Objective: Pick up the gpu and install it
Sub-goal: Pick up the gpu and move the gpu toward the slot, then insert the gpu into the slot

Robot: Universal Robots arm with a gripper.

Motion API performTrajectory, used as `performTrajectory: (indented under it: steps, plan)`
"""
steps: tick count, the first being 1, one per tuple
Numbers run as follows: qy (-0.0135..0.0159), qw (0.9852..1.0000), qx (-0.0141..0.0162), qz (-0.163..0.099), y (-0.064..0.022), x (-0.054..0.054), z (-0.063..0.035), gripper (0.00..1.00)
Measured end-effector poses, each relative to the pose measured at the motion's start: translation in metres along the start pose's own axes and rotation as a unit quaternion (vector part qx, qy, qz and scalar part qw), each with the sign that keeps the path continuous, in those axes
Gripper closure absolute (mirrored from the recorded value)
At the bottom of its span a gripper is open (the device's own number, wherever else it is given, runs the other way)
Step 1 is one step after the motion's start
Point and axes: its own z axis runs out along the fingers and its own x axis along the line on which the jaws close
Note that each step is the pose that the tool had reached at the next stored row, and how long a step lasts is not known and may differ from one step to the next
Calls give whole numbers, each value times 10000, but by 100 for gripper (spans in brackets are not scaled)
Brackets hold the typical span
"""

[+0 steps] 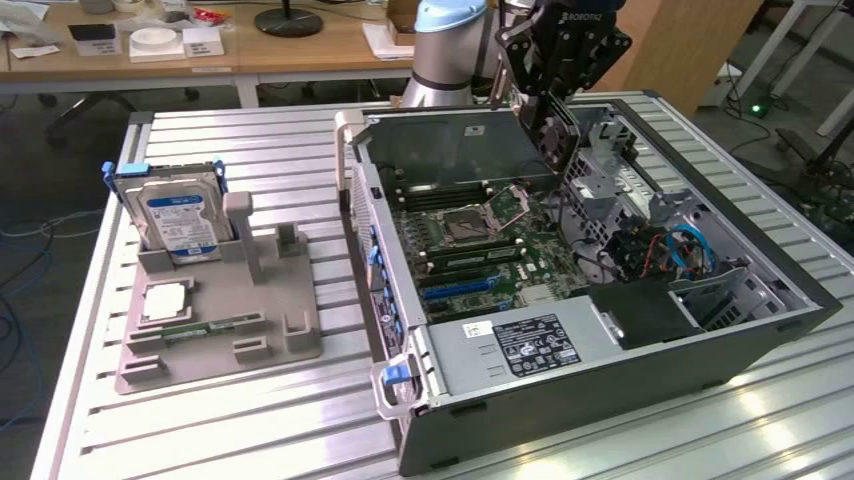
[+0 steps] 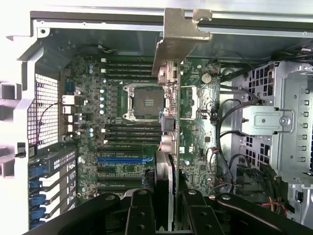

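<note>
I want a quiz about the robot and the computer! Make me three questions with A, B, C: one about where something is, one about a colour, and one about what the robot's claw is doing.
1. Where is the hard drive?
A. standing in the grey holder, on the exterior view's left of the computer case
B. on the floor
C. in a drawer

2. What colour is the hard drive's label?
A. red
B. blue and white
C. green

3. What is the gripper doing?
A. open and empty
B. resting on the floor
C. shut on the gpu above the open case

Answers: 1 A, it stands upright in the holder; 2 B, the label shows blue and white; 3 C, the card sits edge-on between the fingers.
</note>
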Motion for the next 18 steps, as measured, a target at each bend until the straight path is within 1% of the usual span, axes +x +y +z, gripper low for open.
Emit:
performTrajectory:
  steps: [8, 12, 18]
  plan:
    - [0, 10000, 0, -14, 0, 0, 0, 73]
    - [6, 9998, -4, -193, 0, 0, 1, 73]
    - [15, 9989, -10, -462, -5, 0, 0, 73]
